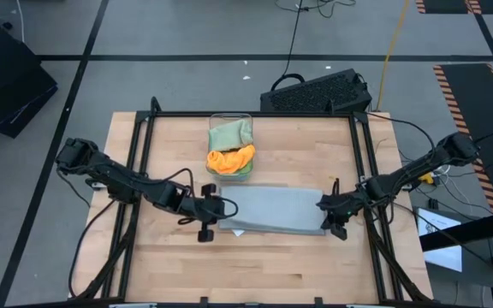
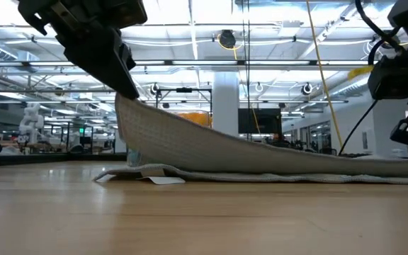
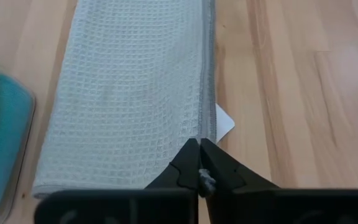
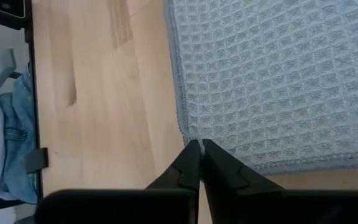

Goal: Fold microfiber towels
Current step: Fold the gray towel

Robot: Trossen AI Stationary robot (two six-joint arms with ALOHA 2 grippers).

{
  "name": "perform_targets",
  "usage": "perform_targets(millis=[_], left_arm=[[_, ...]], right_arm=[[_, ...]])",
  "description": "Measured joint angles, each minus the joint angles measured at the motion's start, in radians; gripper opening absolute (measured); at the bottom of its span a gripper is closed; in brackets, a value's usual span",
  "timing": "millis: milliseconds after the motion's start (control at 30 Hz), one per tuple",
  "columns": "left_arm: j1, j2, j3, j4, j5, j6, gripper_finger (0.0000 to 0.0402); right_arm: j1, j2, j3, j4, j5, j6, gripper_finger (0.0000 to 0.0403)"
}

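Your light wood table (image 1: 264, 265) carries the grey towel (image 1: 272, 210) at its middle. The left hand (image 1: 223, 207) pinches one towel corner, lifted off the wood; the right hand (image 1: 325, 205) pinches the opposite corner, low. Beyond the towel stands a clear bin (image 1: 230, 120) holding green and orange cloths (image 1: 229, 150). Beyond that, an open hall with ceiling lights.

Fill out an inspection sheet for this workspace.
Surface: wood table, bare at the front.
Job's things: grey towel folded into a strip mid-table, its left end lifted; green towel and orange towel in the bin.
Clutter: white tag under the grey towel's edge.
Grippers: left tool shut on the grey towel's left end; right tool shut on its right end.
Cables: yellow cable on the floor.
Surroundings: black speaker-like case behind the table.
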Motion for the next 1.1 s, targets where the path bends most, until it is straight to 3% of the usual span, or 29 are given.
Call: perform_targets(millis=[133,500,733,900,1100], left_arm=[[-0.005,0.0,0.0,-0.002,-0.003,-0.03,0.0009],[-0.024,0.0,0.0,0.042,0.017,-0.078,0.0121],[-0.022,0.0,0.0,0.041,-0.014,-0.076,0.0144],[-0.022,0.0,0.0,0.011,-0.136,-0.182,0.0145],[-0.024,0.0,-0.009,-0.065,-0.244,-0.412,0.0145]], right_arm=[[0.011,0.0,0.0,0.0,0.018,0.004,0.0023],[0.024,0.0,0.0,0.0,-0.009,-0.002,0.0111],[0.024,0.0,0.0,0.0,0.0,-0.005,0.0136],[0.024,0.0,0.0,0.071,0.133,-0.015,0.0137],[0.024,0.0,0.001,0.217,0.341,-0.106,0.0137]])
